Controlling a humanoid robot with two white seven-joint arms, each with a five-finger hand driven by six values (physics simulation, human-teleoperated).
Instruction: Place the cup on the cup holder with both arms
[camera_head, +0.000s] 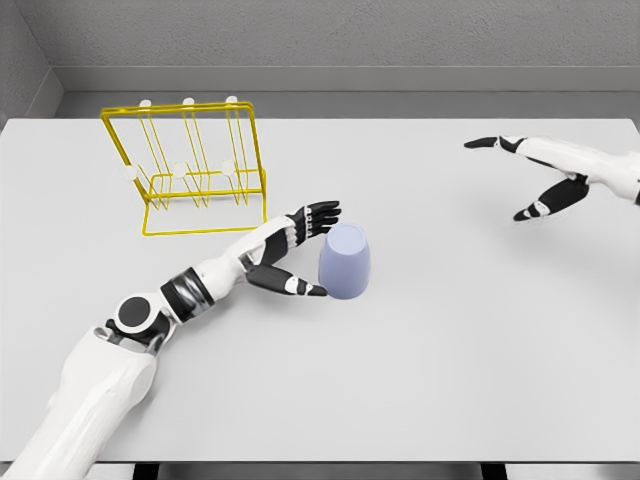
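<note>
One pale lavender cup stands upside down before the yellow rack, left hand spread beside it.

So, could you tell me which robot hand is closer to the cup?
The left robot hand: its open fingers flank the lavender cup, while the right robot hand hovers far away.

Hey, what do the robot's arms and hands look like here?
Both arms have smooth white shells with dark grey and black joint sections. The left arm shows a round grey disc at its elbow. The left hand and right hand have five slim fingers in white and black segments. No cables or markings show.
</note>
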